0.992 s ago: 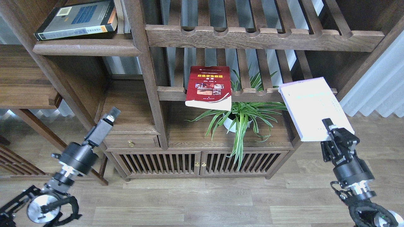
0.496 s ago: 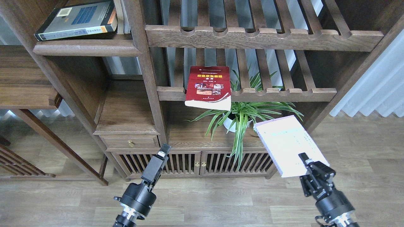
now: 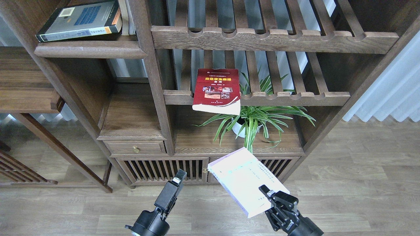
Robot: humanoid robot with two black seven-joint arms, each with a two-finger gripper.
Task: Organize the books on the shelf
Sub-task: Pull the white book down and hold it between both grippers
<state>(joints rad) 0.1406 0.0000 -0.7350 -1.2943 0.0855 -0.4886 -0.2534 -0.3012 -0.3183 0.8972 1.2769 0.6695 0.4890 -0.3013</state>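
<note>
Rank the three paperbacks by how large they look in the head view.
1. White-lavender book, held in the right claw; it is nearest the camera, so true size is unsure.
2 and 3. Blue-grey-backed book on the solid shelf and red book on the slatted rack look alike; not ranked.

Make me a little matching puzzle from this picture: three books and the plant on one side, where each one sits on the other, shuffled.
Things:
1. red paperback with photos
2. white-lavender paperback
3. thick paperback with blue-grey back
4. green plant in a white pot

Places:
A. flat on the solid dark-brown wooden shelf, top left
B. on the cabinet top, under the slatted rack
C. overhanging the front rail of the slatted rack
D. in the right gripper's fingers, above the floor

Pairs: 1-C, 2-D, 3-A, 4-B
</note>
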